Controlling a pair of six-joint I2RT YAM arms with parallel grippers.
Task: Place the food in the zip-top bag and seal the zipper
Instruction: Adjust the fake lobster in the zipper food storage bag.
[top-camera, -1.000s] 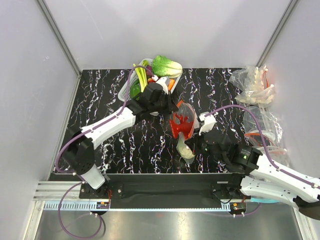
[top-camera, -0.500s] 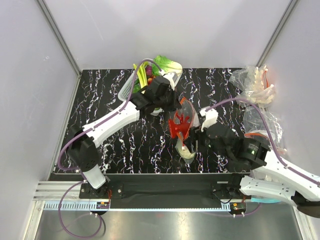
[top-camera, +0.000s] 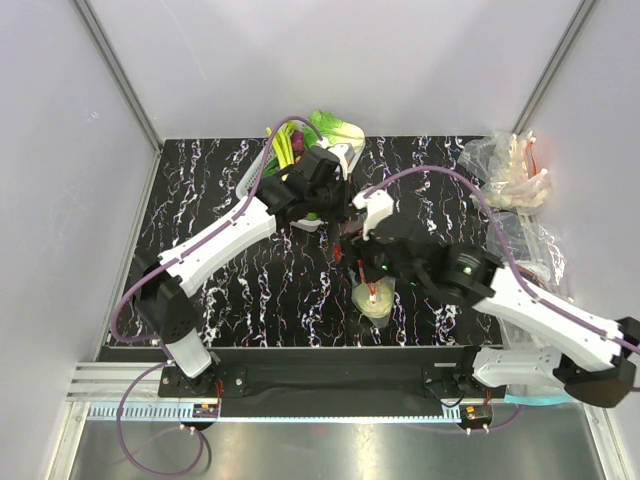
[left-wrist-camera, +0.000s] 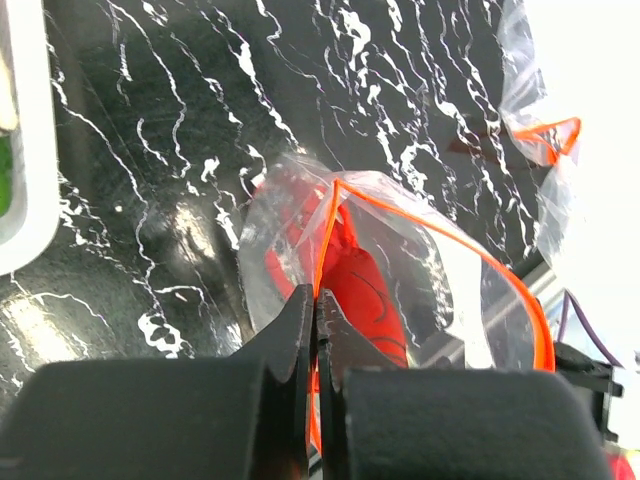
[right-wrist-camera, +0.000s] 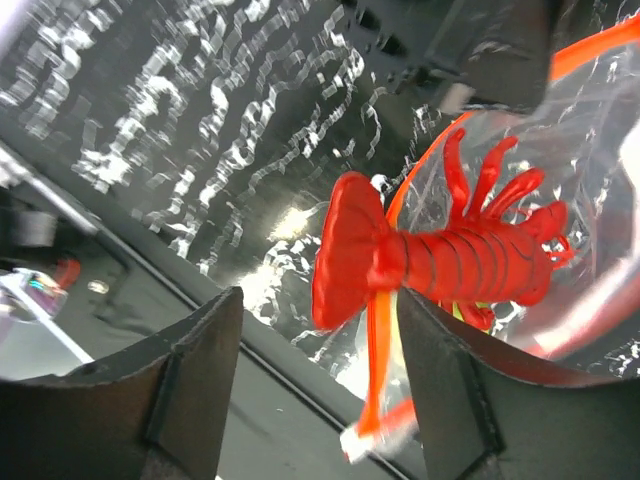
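**Lobster sits in the bag's mouth as two arms meet over the counter**

The left tool, fingers pressed together, pinches the red-orange zipper of the clear zip-top bag, whose mouth gapes over the black marbled counter. The red lobster lies head-first inside the mouth, its tail jutting out between the spread fingers of the right tool. The pale cabbage sits near the counter's front edge, beneath the right tool.

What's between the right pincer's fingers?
Right wrist view: the tail of the lobster, sticking from the zip-top bag, and a hanging stretch of zipper. The right pincer stands open.
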